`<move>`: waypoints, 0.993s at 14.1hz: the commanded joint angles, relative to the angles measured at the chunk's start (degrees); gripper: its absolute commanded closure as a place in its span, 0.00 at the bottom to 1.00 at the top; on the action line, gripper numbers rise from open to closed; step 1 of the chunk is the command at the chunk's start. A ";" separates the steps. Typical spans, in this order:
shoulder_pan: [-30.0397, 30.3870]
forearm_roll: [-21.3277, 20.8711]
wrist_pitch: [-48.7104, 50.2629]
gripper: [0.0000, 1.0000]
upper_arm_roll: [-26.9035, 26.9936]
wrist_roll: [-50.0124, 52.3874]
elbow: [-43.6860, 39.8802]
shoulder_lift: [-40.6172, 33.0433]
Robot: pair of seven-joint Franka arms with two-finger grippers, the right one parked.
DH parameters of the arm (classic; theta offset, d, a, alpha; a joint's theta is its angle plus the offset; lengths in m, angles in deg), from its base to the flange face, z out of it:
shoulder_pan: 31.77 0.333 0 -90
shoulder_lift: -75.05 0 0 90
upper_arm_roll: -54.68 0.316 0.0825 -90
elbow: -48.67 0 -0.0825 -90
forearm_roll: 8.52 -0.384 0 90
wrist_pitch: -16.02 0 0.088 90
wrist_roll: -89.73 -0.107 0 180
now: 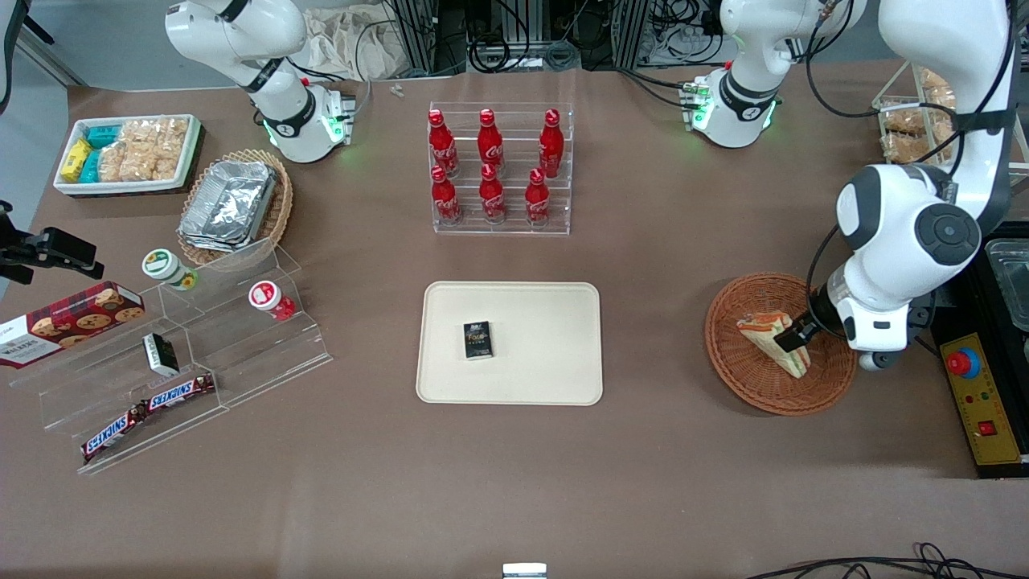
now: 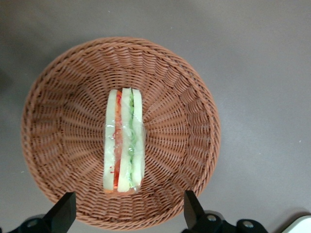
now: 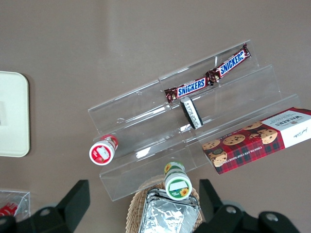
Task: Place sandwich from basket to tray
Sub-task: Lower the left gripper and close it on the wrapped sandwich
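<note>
Left gripper (image 1: 797, 334) poised well above the reddish-brown wicker basket (image 1: 748, 382), fingers (image 2: 62, 211) spread wide, nothing between them. Directly beneath it, lying on its side in the middle of the basket: clear-wrapped sandwich (image 2: 124, 141), white bread with red, orange and green layers showing edge-on, open jaws still high above it and no contact visible. Well away from the gripper, toward the parked arm's end: cream-beige tray (image 1: 555, 378), flat on the brown table (image 1: 514, 482), a small black packet (image 1: 477, 339) resting on it. Farther from the front camera than the tray: clear rack of red Coca-Cola bottles (image 1: 491, 167).
</note>
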 commanded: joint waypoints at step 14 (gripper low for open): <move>0.48 -3.82 -6.46 0.00 0.82 2.96 0.62 10.58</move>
